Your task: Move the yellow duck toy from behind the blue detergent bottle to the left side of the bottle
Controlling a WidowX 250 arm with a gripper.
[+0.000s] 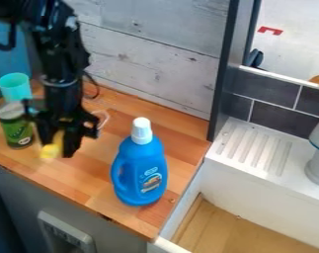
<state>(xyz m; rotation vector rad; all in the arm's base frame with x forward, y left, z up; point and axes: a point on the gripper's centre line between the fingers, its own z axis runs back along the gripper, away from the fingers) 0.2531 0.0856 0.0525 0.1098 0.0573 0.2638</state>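
In the camera view, the black two-finger gripper [59, 147] hangs at the left, over the wooden countertop [89, 184], its jaws clasped on a small yellow object [51, 149]. The object is blurred, so its exact kind cannot be made out; it sits low at the gripper's tips, near the front edge of the counter. Just left of the gripper stands a green can [17, 130] with a pale top, upright, and behind it a turquoise cup [15, 87], also upright. A thin white loop sticks out from the gripper, to its right.

Well apart from the gripper, toward the right end of the counter, a blue detergent bottle [141, 173] with a white cap [141, 130] stands upright, its handle on the left side and a label on its front. Whitewashed wooden boards [148, 54] form the wall behind, ending at a dark upright post [225, 69]. To the right is a white sink [270, 185] with a ridged drainboard [251, 147], dark grey tiles [264, 91] behind it, and a white fixture [318, 165] partly cut off by the view's right edge
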